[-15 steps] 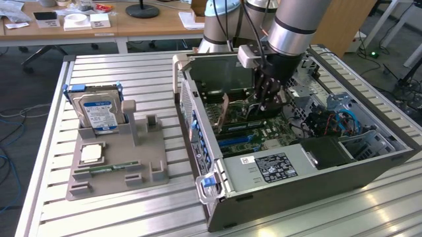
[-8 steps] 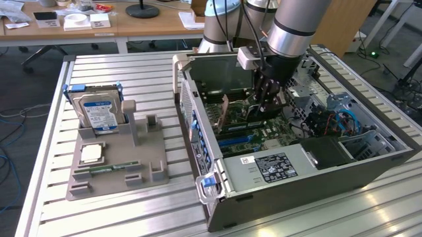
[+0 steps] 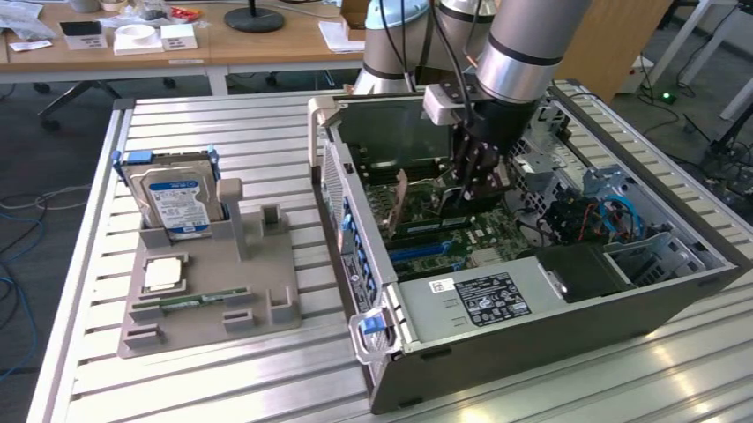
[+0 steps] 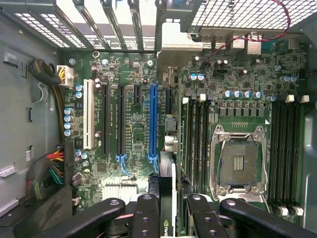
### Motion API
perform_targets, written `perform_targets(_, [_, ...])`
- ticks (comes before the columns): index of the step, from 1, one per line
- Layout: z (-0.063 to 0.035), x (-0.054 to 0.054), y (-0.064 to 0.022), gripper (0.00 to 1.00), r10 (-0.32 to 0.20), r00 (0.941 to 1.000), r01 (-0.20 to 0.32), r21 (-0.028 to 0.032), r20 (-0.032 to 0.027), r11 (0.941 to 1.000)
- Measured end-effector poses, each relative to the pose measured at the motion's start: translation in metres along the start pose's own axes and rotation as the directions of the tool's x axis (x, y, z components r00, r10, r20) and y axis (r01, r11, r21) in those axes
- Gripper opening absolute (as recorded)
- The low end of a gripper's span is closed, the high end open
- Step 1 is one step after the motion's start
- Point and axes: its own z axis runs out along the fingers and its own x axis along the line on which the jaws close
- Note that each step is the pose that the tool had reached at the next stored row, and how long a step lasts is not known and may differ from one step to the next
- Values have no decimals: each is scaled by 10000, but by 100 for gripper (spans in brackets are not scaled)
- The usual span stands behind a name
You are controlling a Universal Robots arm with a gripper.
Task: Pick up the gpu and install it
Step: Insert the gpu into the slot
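Here we are inside the open case (image 3: 659,295). The arm reaches down over the board (image 4: 124,74) and the gripper (image 3: 477,187) is clenched on the gpu (image 4: 167,193). From the wrist view the card is seen edge-on between the two fingers (image 4: 147,218), a green logo showing near the grip and its metal bracket (image 4: 176,47) at the far end, towards the slotted rear wall. So the pick-up is done, and so is the carry into the case. Out on the table, the grey holder (image 3: 206,300) has the hard drive (image 3: 176,201) standing in it, well apart from the action. Now the install: the card lines up lengthwise with the expansion slots, its edge running just beside the long blue slot (image 4: 152,124), on the side towards the CPU socket (image 4: 237,161). It is hard to tell from here whether the bottom edge is touching a slot or hanging just above one. My read is that it is not yet seated, since the gripper is clamped on it and the bracket looks to sit clear of the rear openings. That leaves alignment close and the seating undone.
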Motion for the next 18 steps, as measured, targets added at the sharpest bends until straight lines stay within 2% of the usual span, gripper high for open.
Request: perform_targets(18, [135,5,-3,26,0,10000,0,-1,-4,10000])
